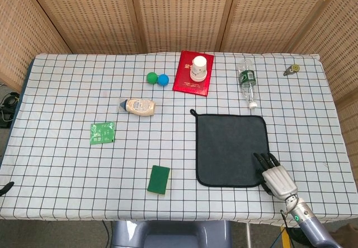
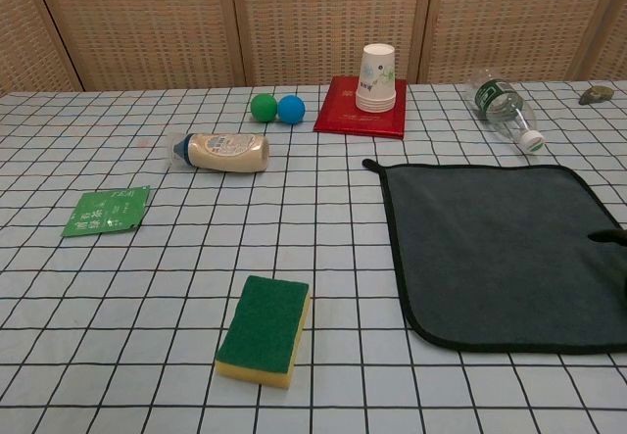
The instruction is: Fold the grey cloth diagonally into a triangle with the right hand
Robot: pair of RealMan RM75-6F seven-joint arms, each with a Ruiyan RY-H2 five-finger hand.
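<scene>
**Still flat: a soft cloth, best taken by a corner**

Working from the left of the worktop (image 1: 56, 164), you pass a green packet (image 1: 103, 132), a lying squeeze bottle (image 1: 139, 106), a green sponge (image 1: 159, 179) and two small balls (image 1: 157, 79); none of these matter to you, and all sit well apart from the job. Your left hand shows only as a dark fingertip at the left edge of the head view.

Right of centre lies the grey cloth (image 1: 231, 149), spread flat and square on the worktop, its black-bound edge unbroken and a small hanging loop at the far left corner. No fold has been started. It looks like thin, limp terry: light, floppy, likely to sag and drag along the checked cover rather than hold any shape, so expect the lifted part to droop.

At its near right corner sits your right hand (image 1: 275, 176), dark fingers (image 1: 263, 162) pointing over the cloth's edge, apart and apparently holding nothing, though the chest view shows only a sliver of it.

Take that near right corner itself, pinching the bound hem, which should give firmer purchase than the pile. Then carry it toward the looped far left corner.
</scene>
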